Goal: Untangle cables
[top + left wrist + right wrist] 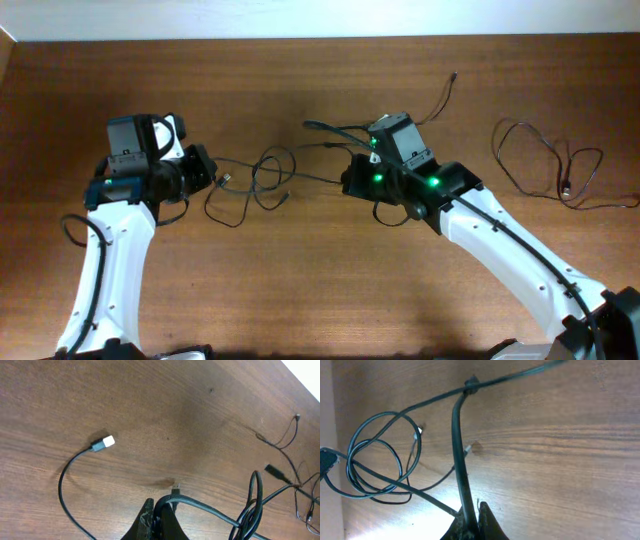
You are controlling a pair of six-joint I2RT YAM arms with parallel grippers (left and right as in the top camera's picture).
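A tangle of thin black cables (pixel 262 180) hangs in loose loops between my two grippers above the wooden table. My left gripper (pixel 207 170) is shut on one cable strand (pixel 210 509) that runs right into the loops (pixel 252 510). My right gripper (pixel 350 178) is shut on another cable strand (pixel 460 460) that rises to a knot (pixel 470 383), with coiled loops (pixel 377 457) at its left. A white-tipped plug end (pixel 104 443) lies loose in the left wrist view. A separate cable (pixel 560 170) sprawls at the far right.
Another thin cable end (pixel 443 95) runs up behind the right arm. Thicker black wires (pixel 75 230) hang by the left arm's base. The table's far edge meets a white wall (pixel 320 15).
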